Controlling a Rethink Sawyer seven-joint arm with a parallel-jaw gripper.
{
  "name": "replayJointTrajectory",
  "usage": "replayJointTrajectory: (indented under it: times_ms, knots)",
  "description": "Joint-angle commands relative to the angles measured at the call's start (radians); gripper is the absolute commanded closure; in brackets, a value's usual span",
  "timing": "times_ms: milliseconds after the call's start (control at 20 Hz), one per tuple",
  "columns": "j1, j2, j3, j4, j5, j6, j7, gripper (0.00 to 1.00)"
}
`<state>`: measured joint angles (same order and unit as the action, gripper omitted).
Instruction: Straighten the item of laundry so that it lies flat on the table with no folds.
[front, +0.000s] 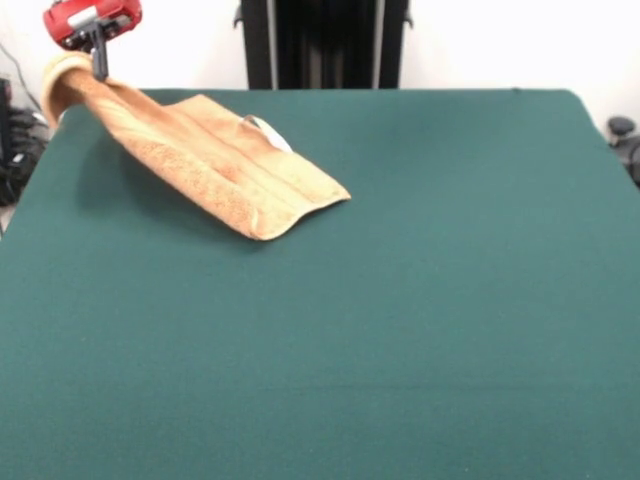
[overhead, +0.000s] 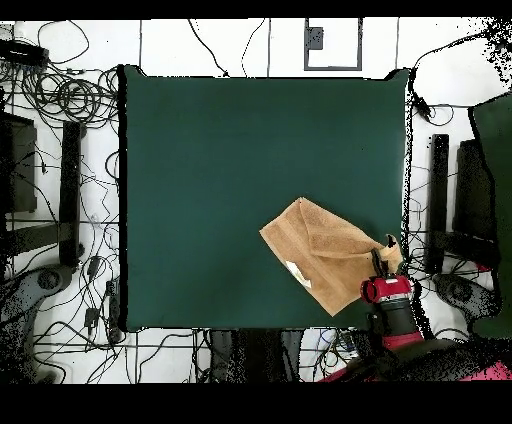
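Observation:
The golden-tan towel (front: 215, 165) lies folded over itself at the far left of the dark green table (front: 400, 300). One corner is lifted off the table past the left edge. My red gripper (front: 98, 68) is shut on that raised corner, and the cloth slopes down from it to the table. A small white tag (front: 268, 132) shows at the towel's far edge. In the overhead view the towel (overhead: 325, 250) sits near the table's lower right corner, with the gripper (overhead: 384, 262) at its right tip and the tag (overhead: 296, 268) on its lower left side.
The robot's black pedestal (front: 322, 42) stands behind the table's far edge. Cables and black stands (overhead: 70, 190) lie on the floor around the table. The gripper hangs at the table's edge (overhead: 408, 200).

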<state>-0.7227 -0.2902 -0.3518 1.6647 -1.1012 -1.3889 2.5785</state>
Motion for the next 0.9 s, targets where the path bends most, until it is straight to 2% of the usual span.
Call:
replayJointTrajectory:
  times_ms: [50, 350, 450, 500, 550, 600, 700, 750, 850, 900]
  knots:
    - [0.015, 0.016, 0.065, 0.057, 0.078, -0.070, -0.278, 1.00]
    - [0.011, 0.023, 0.066, 0.057, 0.078, -0.060, -0.257, 1.00]
    - [0.052, 0.058, 0.054, 0.023, -0.008, 0.125, -0.007, 1.00]
    - [0.123, 0.075, 0.041, -0.017, -0.169, 0.261, 0.298, 1.00]
    - [0.149, 0.074, 0.029, -0.022, -0.209, 0.292, 0.368, 1.00]
    - [0.209, 0.066, -0.004, -0.032, -0.293, 0.343, 0.506, 1.00]
    - [0.298, 0.071, -0.049, -0.044, -0.439, 0.369, 0.766, 1.00]
    - [0.309, 0.064, -0.058, -0.040, -0.456, 0.371, 0.792, 1.00]
    - [0.348, 0.068, -0.083, -0.038, -0.527, 0.357, 0.946, 1.00]
    - [0.364, 0.081, -0.095, -0.035, -0.576, 0.330, 1.075, 1.00]
